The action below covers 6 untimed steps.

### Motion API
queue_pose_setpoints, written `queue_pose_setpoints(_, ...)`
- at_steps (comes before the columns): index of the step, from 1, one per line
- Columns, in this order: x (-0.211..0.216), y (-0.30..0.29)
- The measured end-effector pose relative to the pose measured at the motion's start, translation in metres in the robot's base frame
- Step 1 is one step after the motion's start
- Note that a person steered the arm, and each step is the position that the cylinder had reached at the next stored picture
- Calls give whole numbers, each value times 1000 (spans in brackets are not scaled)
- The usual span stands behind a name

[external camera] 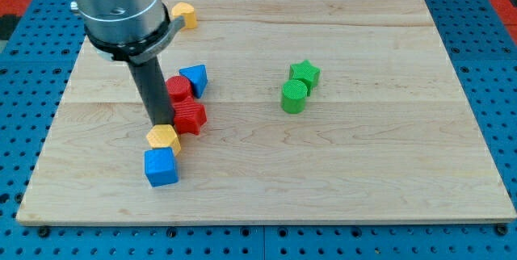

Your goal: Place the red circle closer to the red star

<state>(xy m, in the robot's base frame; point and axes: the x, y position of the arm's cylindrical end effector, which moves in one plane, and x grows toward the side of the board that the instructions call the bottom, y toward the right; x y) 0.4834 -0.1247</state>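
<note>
The red circle (pixel 178 88) sits left of the board's centre, touching the red star (pixel 191 116) just below it. My tip (pixel 161 122) is at the left side of the red star, below and left of the red circle, and just above the yellow block (pixel 163 138). A blue triangle-like block (pixel 195 78) touches the red circle on its right.
A blue cube (pixel 161 166) lies under the yellow block. A second yellow block (pixel 186 15) is near the view's top left. A green star (pixel 305 73) and a green cylinder (pixel 294 96) sit right of centre. The wooden board (pixel 363 171) lies on a blue pegboard.
</note>
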Motion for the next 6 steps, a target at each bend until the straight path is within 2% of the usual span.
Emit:
queue_pose_setpoints(1, -18, -3)
queue_pose_setpoints(2, -27, 35)
queue_pose_setpoints(3, -23, 11)
queue_pose_setpoints(4, -58, -46)
queue_pose_setpoints(5, -84, -18)
queue_pose_setpoints(6, -70, 3)
